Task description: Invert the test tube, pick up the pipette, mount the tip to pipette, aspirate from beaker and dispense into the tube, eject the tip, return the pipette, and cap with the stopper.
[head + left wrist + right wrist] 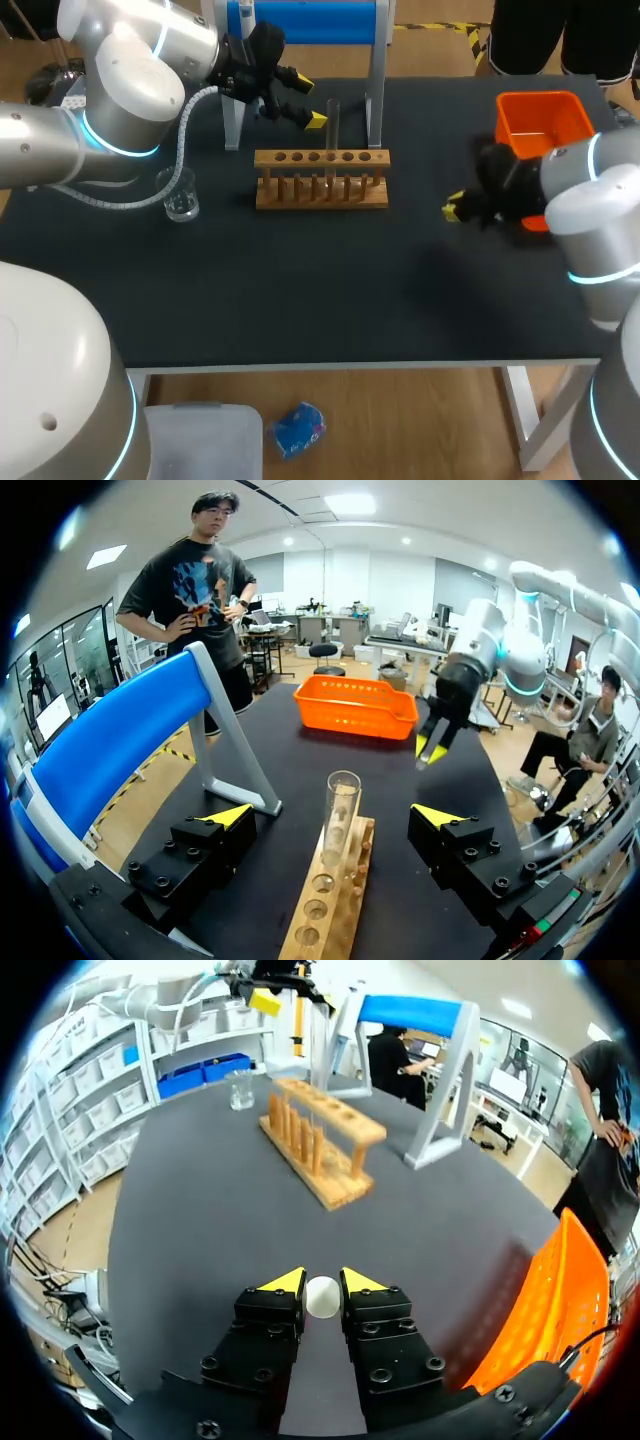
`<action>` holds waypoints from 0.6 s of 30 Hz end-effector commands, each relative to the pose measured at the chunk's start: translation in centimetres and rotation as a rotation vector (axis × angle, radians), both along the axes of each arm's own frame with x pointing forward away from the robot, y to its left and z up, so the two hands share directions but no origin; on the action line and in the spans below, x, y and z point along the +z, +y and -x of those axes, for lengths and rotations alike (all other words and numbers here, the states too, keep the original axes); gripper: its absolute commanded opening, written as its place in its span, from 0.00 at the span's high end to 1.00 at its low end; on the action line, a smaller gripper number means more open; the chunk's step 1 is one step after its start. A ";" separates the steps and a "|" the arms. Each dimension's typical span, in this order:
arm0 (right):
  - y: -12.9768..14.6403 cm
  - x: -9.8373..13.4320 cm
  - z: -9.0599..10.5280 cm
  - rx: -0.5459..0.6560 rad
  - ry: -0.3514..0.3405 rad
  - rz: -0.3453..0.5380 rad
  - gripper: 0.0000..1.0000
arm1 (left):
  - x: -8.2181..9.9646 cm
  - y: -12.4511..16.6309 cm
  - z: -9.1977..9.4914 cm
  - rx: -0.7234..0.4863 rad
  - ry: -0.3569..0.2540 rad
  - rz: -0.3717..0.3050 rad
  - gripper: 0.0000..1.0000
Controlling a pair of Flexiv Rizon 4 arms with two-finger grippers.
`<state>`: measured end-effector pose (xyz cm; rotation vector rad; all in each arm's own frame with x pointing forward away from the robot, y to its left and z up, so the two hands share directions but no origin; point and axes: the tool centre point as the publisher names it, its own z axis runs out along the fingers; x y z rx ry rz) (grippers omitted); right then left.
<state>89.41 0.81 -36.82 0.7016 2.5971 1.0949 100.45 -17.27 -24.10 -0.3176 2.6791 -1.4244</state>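
Black-topped table point(300, 300) carries an orange bin point(510, 125) at its far right. Wooden rack point(322, 198) with a row of holes stands mid-table. Blue-barred stand point(305, 22) on grey legs sits just behind the rack.

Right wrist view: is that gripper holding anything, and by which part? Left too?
Right gripper pinches the small white stopper by its sides. Left gripper is open, holding nothing; the test tube stands untouched in the rack.
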 end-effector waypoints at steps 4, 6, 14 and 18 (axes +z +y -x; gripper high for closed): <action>0.1 5.6 -1.0 0.115 0.032 -0.021 1.00 | 0.1 0.0 -0.1 -0.002 0.005 -0.004 0.00; 0.6 7.0 -1.5 0.141 0.022 -0.021 1.00 | 0.1 0.0 -0.1 -0.002 0.005 -0.004 0.00; 3.2 11.4 -3.9 0.232 -0.015 -0.023 1.00 | 0.1 0.0 -0.1 -0.002 0.005 -0.004 0.00; 4.6 13.1 -5.4 0.263 -0.023 -0.026 1.00 | 0.1 0.0 -0.1 -0.002 0.005 -0.004 0.00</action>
